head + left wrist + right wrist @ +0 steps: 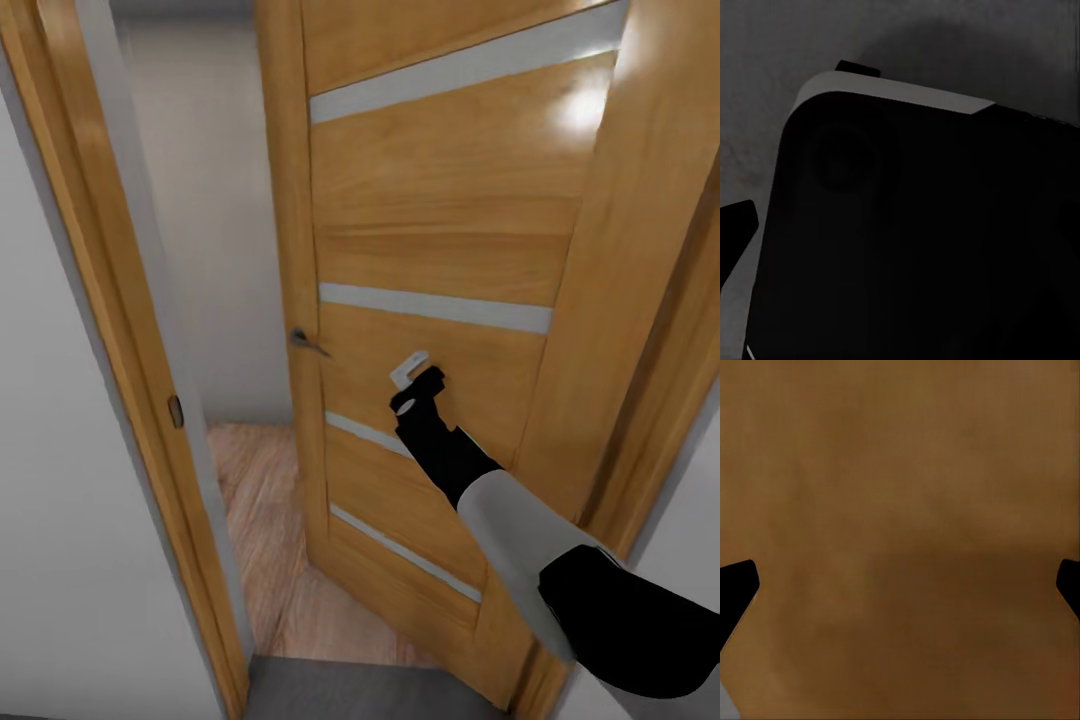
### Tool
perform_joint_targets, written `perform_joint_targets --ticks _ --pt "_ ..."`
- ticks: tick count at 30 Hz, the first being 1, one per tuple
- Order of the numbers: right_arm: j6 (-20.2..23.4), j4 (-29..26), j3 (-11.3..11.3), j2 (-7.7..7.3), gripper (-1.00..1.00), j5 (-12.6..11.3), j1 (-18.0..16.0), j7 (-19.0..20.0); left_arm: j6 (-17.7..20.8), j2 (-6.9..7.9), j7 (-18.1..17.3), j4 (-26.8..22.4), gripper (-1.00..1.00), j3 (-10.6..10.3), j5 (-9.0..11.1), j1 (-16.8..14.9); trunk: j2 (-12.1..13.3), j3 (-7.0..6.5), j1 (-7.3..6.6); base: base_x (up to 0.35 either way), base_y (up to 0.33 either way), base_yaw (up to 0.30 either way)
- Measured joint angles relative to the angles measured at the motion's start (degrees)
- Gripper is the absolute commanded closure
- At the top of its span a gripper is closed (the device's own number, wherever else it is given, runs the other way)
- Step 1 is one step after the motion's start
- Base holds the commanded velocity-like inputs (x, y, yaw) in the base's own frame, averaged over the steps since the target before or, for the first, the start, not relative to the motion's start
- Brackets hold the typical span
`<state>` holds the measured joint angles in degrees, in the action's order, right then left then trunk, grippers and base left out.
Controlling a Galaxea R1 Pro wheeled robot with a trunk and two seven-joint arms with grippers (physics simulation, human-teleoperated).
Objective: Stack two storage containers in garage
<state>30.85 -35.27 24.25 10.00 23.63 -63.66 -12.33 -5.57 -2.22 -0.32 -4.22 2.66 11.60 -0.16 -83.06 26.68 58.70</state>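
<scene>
The right claw (408, 372) is pressed against the wooden door (440, 250), fingers spread wide, holding nothing. Left claw's opening cannot be told. Beyond the doorway lies light wood-plank flooring (255, 490).

The right arm (520, 530) has a pale grey forearm shell between glossy black segments at elbow and wrist. Its hand (410, 372) is black, with a white angular finger (408, 368). A rounded black housing (922, 240) carries a pale grey edge band.
</scene>
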Motion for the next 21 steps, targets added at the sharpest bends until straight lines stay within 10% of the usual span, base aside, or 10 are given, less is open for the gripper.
perform_joint_targets --ticks 21 --pt "0.75 -0.08 -0.54 0.00 -1.00 -0.73 0.02 -3.24 -0.01 -0.02 0.00 0.00 -1.00 0.00 0.01 -0.01 0.00 0.01 0.03 0.120 0.000 0.000"
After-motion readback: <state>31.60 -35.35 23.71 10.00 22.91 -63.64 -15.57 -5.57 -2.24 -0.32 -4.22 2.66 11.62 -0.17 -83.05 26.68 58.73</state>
